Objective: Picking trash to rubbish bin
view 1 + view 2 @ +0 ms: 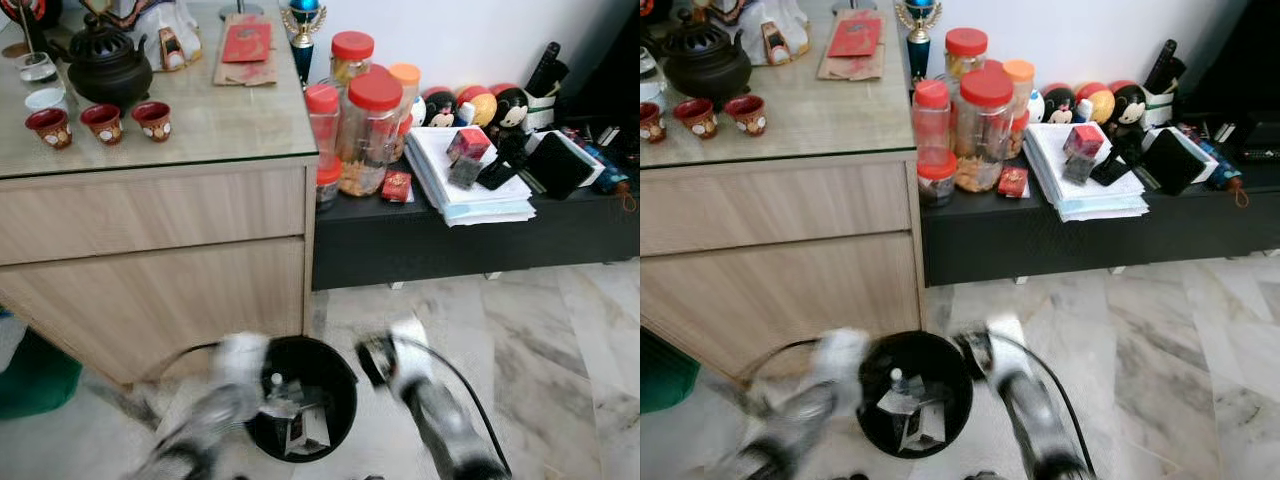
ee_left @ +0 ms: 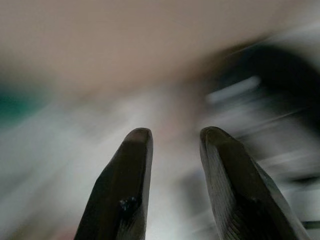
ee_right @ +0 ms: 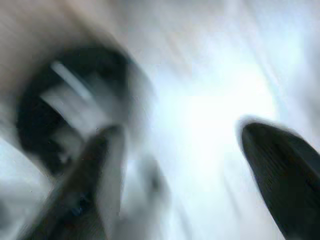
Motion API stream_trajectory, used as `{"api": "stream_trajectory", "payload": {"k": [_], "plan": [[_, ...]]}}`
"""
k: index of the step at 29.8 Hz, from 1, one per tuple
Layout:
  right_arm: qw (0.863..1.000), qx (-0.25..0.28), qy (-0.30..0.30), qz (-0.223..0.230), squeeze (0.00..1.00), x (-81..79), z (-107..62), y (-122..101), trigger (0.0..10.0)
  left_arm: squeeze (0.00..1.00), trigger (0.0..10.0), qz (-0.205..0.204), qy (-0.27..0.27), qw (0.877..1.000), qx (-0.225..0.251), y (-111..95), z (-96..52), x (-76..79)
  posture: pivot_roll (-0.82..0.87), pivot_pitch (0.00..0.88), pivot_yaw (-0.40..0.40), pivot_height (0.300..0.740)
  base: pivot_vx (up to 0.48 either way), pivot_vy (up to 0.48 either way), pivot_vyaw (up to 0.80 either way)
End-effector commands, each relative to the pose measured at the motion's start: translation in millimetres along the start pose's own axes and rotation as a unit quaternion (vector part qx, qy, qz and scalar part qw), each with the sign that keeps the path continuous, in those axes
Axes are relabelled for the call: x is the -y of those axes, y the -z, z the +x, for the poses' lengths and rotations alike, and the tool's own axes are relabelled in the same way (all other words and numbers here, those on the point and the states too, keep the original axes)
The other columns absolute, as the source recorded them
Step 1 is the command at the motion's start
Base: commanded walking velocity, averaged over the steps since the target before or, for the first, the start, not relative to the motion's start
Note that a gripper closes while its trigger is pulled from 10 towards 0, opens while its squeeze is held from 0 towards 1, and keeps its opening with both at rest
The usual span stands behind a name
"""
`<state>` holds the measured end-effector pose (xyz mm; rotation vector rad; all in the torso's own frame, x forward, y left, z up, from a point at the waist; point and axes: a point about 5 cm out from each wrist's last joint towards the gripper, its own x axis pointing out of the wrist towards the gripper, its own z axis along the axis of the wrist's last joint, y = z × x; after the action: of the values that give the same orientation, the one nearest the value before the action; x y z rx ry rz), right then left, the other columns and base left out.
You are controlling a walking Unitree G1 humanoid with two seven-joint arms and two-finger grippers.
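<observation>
Left eye view: flanking the black rubbish bin (image 1: 300, 395), already holding trash (image 1: 300, 425), with both arms blurring; risking clipping the rim and tipping it. Crowding against the wooden cabinet (image 1: 150, 260) on the left; offering open marble floor (image 1: 530, 370) on the right.

Left wrist view: spreading the left hand (image 2: 172, 137), gripping nothing.

Right wrist view: gaping wide with the right hand (image 3: 175, 135), likewise empty, bin close by.

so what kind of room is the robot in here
Most likely a home living room: a wooden cabinet with a teapot and small cups, a low black shelf with snack jars and papers, marble floor, and a black rubbish bin.
</observation>
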<state>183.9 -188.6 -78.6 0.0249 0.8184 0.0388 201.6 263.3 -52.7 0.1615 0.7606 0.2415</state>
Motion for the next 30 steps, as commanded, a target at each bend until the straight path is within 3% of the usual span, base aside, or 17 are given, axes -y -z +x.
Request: {"api": "stream_trajectory", "payload": {"k": [1,10,15,23,30], "plan": [[1.000,0.029,-0.008,0.009,0.00,-10.9,7.5,-20.9,10.0,0.00,10.0,-0.021,0.018,1.000,-0.009,4.4,-1.2,25.1,-0.04,0.063,-0.023,0.740,0.000,0.000,0.00],[0.999,0.044,-0.015,0.010,0.00,-17.3,12.3,-36.5,10.0,0.00,10.0,-0.024,0.025,0.999,0.010,-14.6,4.0,32.5,-0.04,0.043,-0.018,0.740,0.000,0.000,0.00],[1.000,0.027,-0.005,0.014,0.00,-15.6,10.8,-27.3,10.0,0.00,10.0,-0.019,0.015,1.000,-0.006,-3.9,1.2,33.3,-0.04,0.041,-0.018,0.740,0.000,0.000,0.00],[0.999,-0.023,0.016,0.023,0.00,-9.5,1.3,6.3,10.0,0.00,10.0,-0.012,0.009,0.999,-0.052,24.3,-7.0,33.3,-0.05,0.015,-0.013,0.740,0.000,0.000,0.00],[0.999,-0.030,0.021,0.026,0.00,-8.5,-0.4,11.4,10.0,0.00,10.0,-0.010,0.008,0.998,-0.055,25.4,-7.1,31.6,-0.05,0.000,-0.011,0.740,0.000,0.000,0.00]]}}
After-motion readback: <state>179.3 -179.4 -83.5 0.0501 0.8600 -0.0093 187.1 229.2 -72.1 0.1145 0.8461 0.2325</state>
